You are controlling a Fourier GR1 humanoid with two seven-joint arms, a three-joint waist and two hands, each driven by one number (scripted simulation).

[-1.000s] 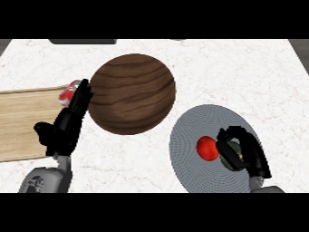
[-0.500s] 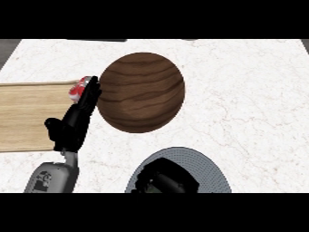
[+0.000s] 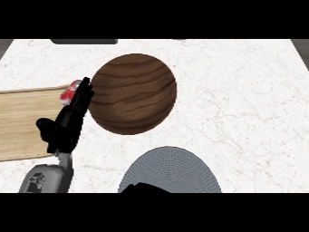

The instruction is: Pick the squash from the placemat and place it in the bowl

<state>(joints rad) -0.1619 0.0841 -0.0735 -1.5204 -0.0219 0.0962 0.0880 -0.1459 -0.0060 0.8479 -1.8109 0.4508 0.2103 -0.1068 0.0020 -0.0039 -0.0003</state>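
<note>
The brown wooden bowl (image 3: 133,93) sits in the middle of the white marble counter (image 3: 250,104). Below it the round grey placemat (image 3: 173,170) is cut off by the view's lower edge. No squash shows on the part of the mat that I can see. Only a black sliver of my right hand (image 3: 143,188) shows at the lower edge, over the mat's near rim. My left hand (image 3: 68,122) rests open with its fingers pointing up, just left of the bowl.
A light wooden board (image 3: 13,122) lies at the left, under my left hand. A small red and white thing (image 3: 68,92) sits at the board's far right corner, behind my left hand's fingertips. A dark object (image 3: 83,41) lies at the counter's far edge.
The placemat and my right hand have slid down and left in the view; the hand is now almost out of sight and the red thing under it is hidden. My left hand stays put.
</note>
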